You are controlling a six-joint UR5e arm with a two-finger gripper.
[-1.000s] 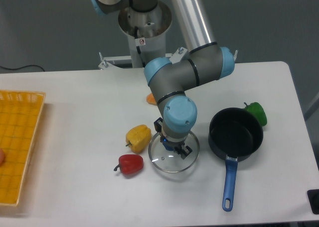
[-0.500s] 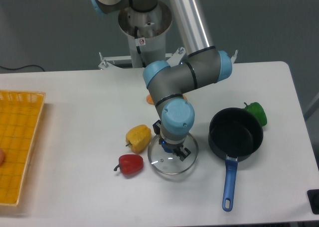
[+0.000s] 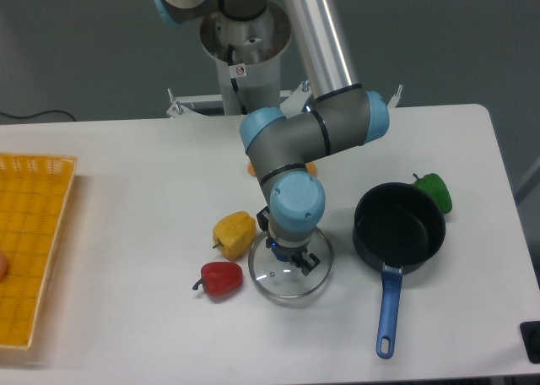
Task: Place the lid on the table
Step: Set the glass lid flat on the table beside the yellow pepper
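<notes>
The round clear glass lid (image 3: 278, 280) with a thin metal rim lies low over the white table (image 3: 126, 174), between the red pepper and the black saucepan. My gripper (image 3: 289, 255) points straight down over the lid's centre and is shut on its small blue knob, which barely shows between the fingers. Whether the lid rests on the table or hangs just above it I cannot tell.
A black saucepan with a blue handle (image 3: 399, 229) stands right of the lid. A green pepper (image 3: 434, 191) lies behind it. A yellow pepper (image 3: 234, 232) and a red pepper (image 3: 221, 279) lie left of the lid. An orange thing (image 3: 253, 167) is behind the arm. A yellow grid tray (image 3: 29, 241) is at the far left.
My gripper and the lid have shifted slightly down, towards the table. Nothing else moved.
</notes>
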